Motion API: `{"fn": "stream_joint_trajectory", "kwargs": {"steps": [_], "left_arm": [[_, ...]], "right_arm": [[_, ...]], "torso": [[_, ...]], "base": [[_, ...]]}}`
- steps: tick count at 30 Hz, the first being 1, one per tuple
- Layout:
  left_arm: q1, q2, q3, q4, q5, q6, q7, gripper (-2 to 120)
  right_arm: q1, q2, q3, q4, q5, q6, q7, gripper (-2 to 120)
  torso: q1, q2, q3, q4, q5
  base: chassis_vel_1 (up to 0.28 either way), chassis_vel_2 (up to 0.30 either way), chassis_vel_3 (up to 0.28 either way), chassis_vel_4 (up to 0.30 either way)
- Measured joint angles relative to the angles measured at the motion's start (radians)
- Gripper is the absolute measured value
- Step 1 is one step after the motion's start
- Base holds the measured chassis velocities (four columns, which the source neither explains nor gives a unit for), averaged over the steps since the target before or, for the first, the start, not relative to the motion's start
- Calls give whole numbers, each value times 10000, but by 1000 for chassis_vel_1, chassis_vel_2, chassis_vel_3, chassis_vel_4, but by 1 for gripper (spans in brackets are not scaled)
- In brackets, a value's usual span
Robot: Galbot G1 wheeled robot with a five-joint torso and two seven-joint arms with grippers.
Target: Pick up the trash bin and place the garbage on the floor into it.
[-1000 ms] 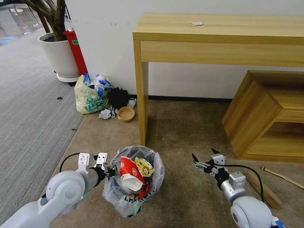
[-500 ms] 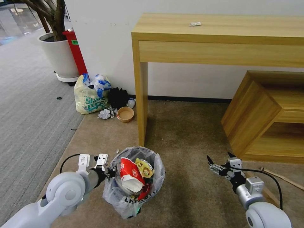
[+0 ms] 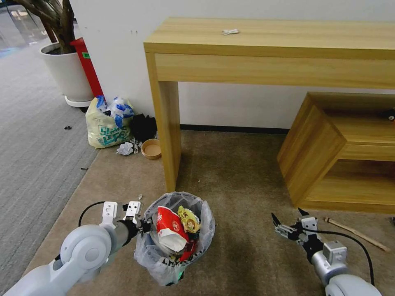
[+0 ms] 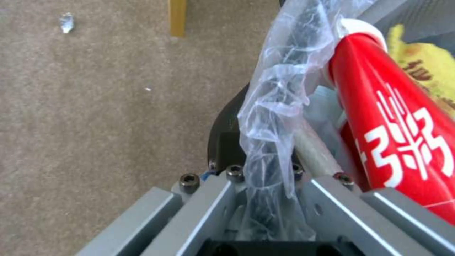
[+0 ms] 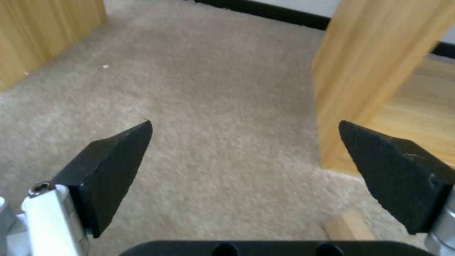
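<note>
A: Where was the trash bin point(image 3: 175, 238)?

B: Held up off the carpet point(image 3: 238, 172), at the tip of the left gripper point(image 3: 142, 225). The gripper was clamped on the bin's near rim, with the clear bag point(image 4: 279, 106) bunched between its fingers. A red wrapper point(image 3: 168, 225) and a yellow packet point(image 3: 188, 218) stood just inside the rim, right beside the grip.

A: And the other one?

B: The right gripper point(image 3: 288, 226) hung low over bare carpet, fingers spread wide and holding nothing. A wooden stick point(image 3: 356, 234) lay beyond it to its outer side, and the end of a wood block point(image 5: 348, 227) showed just under one fingertip.

A: What could have gone wrong?

B: The grip was on one side only, so I judged the full bin might tilt while held up, and the tall wrapper could tip out. The slippery bag might also slide between the fingers, or pull free of the rim. The table leg point(image 3: 166, 135) stood close ahead of the bin, so a swing forward could knock it.
</note>
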Motion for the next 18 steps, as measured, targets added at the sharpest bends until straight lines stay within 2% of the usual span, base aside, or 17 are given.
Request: {"fn": "stream_joint_trajectory", "kwargs": {"steps": [10, 18], "left_arm": [[70, -86, -20, -7, 67, 0, -1, 0], [165, -116, -113, -76, 124, 0, 17, 0]], "right_arm": [[-358, 0, 241, -89, 14, 168, -151, 100], [-1305, -681, 668, -500, 959, 300, -481, 100]], "torso": [[0, 0, 1, 1, 0], [1, 0, 0, -3, 1]], "base": [[-120, -115, 123, 115], [-81, -82, 70, 81]]}}
